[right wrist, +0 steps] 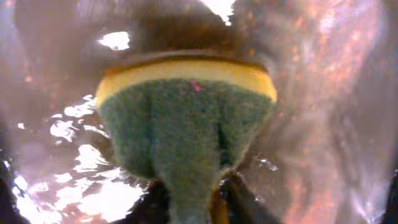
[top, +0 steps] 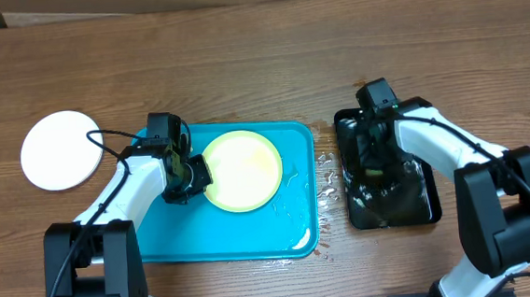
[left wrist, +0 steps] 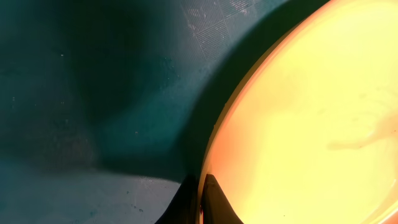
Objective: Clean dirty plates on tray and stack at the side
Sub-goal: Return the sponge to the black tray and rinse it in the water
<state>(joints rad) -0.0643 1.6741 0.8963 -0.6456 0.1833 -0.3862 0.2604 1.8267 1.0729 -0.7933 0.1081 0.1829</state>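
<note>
Listing one yellow plate (top: 241, 170) on the blue tray (top: 253, 238), its left rim pinched in my left gripper (top: 197, 175); right gripper (right wrist: 193, 200) squeezing the sponge (right wrist: 186, 124) in the black tray (top: 428, 207) at right; I'd steady the plate and wipe flat.

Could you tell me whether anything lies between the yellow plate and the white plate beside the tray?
Only the rim of the tray and the left tool, shut on the yellow plate; nothing else visible.
</note>
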